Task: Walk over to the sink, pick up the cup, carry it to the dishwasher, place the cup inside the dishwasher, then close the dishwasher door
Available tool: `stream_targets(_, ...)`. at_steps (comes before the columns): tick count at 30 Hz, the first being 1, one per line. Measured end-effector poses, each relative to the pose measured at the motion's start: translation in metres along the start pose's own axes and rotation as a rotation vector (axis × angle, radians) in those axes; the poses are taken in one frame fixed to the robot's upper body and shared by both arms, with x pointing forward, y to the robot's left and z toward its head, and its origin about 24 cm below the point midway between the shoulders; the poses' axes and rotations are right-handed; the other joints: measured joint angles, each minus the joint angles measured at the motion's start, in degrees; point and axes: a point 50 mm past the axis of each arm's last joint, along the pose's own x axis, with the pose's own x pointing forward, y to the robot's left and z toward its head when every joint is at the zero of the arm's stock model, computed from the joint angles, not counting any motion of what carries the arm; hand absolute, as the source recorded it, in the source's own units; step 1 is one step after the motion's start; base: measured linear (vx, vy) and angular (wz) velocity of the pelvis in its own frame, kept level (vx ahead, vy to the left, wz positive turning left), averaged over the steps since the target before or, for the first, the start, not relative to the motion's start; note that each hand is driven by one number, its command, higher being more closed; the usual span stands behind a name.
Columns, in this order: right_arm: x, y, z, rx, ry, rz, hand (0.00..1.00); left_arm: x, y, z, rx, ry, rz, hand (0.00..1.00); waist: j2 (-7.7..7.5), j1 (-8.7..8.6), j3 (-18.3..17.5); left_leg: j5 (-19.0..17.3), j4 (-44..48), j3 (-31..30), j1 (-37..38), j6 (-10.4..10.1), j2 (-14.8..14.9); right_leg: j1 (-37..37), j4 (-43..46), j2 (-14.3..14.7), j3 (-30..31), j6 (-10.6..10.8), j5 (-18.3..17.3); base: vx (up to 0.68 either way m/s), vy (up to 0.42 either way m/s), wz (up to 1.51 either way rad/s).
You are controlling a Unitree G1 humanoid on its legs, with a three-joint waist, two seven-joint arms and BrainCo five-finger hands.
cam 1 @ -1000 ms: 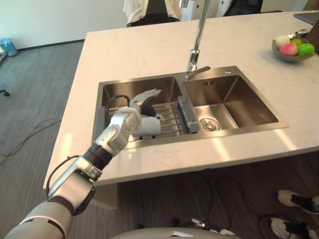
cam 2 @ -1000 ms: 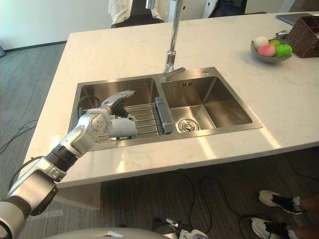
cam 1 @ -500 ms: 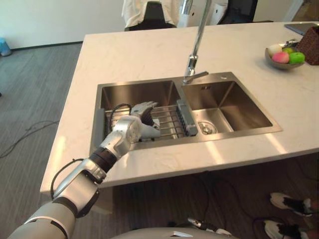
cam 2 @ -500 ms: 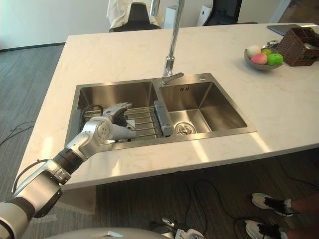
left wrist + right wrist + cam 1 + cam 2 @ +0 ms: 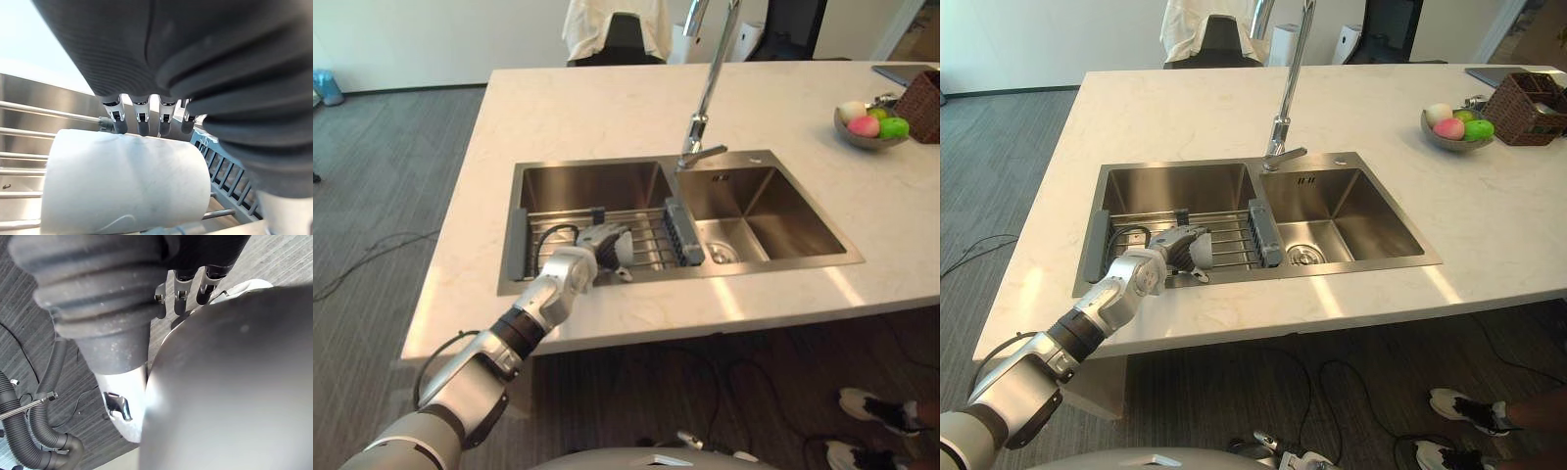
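White cup (image 5: pixel 122 181) lies on rack (image 5: pixel 651 238) in sink (image 5: pixel 592 186); your left hand (image 5: pixel 581 261) spreads fingers over it, unlifted. Carry, dishwasher loading, door closing ahead.

Light: bright, even, from overhead.
Glare: pale streaks on the worktop (image 5: pixel 607 108) along its near edge; soft sheen on the sink (image 5: pixel 783 191) walls.
Shadow: basin bottoms dimmer; floor (image 5: pixel 382 196) darker beneath the worktop's overhang.
Left wrist view: cup (image 5: pixel 122 186) evenly lit; left hand (image 5: pixel 142 122) with its cover in shade; background washed pale.
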Motion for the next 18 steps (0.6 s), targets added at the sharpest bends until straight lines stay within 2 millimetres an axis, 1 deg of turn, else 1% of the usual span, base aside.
stream_targets(4,0.001,0.001,0.001,0.002,0.005,0.000,0.00,0.000,0.000,-0.003,-0.002,0.014,0.036,0.00,-0.05,-0.19,0.0,0.0,0.0,0.0,0.0,0.0,-0.1,0.7,-1.2,0.0,0.0,0.0,0.6,0.00,0.000,0.00)
stream_targets(5,0.001,0.001,0.000,0.006,0.015,-0.002,0.00,0.000,0.000,-0.004,-0.003,0.020,0.054,0.00,-0.05,-0.36,0.0,0.0,0.0,0.1,0.0,0.0,0.0,0.7,-1.4,0.1,0.0,0.0,0.7,-0.05,-0.023,-0.01)
stream_targets(8,0.002,0.003,0.005,0.008,0.006,0.000,0.00,0.000,0.002,-0.006,-0.010,0.032,0.094,0.00,-0.05,-0.81,0.0,0.1,0.0,0.1,0.0,-0.1,0.0,0.6,-1.4,0.1,0.0,-0.1,0.8,-0.04,-0.019,-0.01)
stream_targets(11,0.002,0.004,0.006,0.007,0.004,0.002,0.00,0.001,-0.001,-0.011,-0.029,0.057,0.111,0.00,-0.06,-1.17,0.0,0.1,0.0,0.3,0.0,0.0,0.0,0.6,-1.6,0.1,0.2,-0.1,1.1,-0.04,-0.012,-0.04)
stream_targets(18,0.002,0.004,0.005,0.009,0.013,0.000,0.00,0.002,-0.004,-0.020,-0.044,0.103,0.136,0.00,-0.26,-0.97,0.1,0.1,0.0,1.5,0.0,0.0,0.0,0.4,-2.2,0.2,1.5,0.0,1.6,-0.04,-0.009,-0.08)
